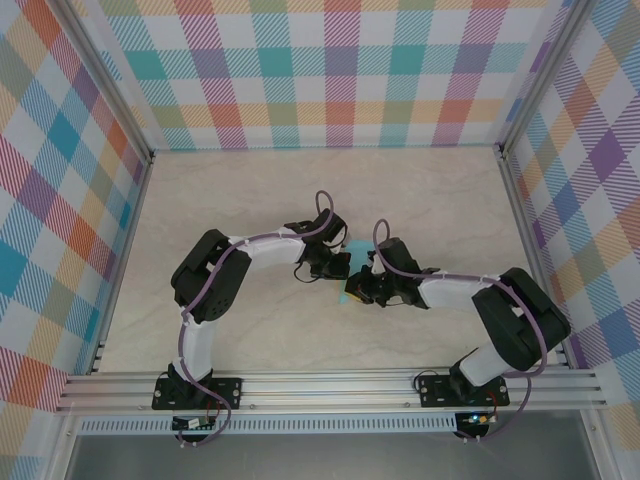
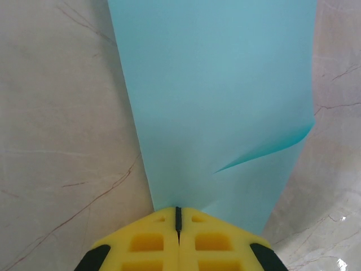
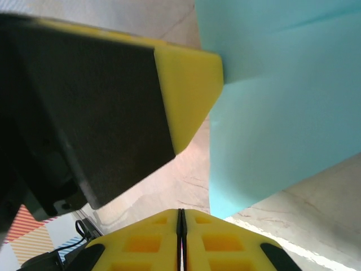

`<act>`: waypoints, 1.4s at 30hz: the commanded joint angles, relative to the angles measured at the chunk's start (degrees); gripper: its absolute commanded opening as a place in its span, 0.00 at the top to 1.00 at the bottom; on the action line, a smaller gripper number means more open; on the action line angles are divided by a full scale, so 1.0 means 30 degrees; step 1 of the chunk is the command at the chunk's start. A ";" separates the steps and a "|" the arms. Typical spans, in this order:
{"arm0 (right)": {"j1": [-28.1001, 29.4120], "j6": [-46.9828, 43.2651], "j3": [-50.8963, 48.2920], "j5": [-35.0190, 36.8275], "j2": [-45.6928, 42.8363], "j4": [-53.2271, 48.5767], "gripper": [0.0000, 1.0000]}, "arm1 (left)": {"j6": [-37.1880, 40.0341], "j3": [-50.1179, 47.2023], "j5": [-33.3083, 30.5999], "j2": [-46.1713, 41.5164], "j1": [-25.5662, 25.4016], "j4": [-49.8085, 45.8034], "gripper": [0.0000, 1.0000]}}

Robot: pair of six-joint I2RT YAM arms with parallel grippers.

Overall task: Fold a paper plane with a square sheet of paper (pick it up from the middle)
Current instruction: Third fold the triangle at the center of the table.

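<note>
Left wrist view: the left hand (image 2: 177,210) is pinching the near edge of the square sheet of paper (image 2: 225,84), which runs away from it over the table (image 2: 56,124).
Right wrist view: the right hand (image 3: 181,213) is slightly open; a corner of the sheet sits just beside its tips, and I cannot tell whether it is nipped.
Sheet position: mid-table, between the two hands, with one layer lying over another.
Handling: probably very light, limp and quick to crease; a small buckle shows near one side edge.
Where to hold: best at an edge or along a fold, pinched lightly, with the hands apart so it lies taut.
Count: one sheet, two hands.
</note>
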 commanded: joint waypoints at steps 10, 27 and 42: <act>0.1245 0.0641 0.0793 0.1293 0.2129 0.0895 0.91 | -0.0209 0.0019 -0.0322 0.0725 0.0304 -0.0743 1.00; -0.0370 0.0299 0.0749 0.1167 0.1442 0.0105 0.90 | -0.0029 0.0041 -0.0451 0.0786 0.0355 -0.1064 1.00; -0.1967 -0.0642 0.1446 0.0470 0.1340 -0.0926 0.89 | 0.0181 0.0175 -0.0655 0.0804 0.0385 -0.1417 1.00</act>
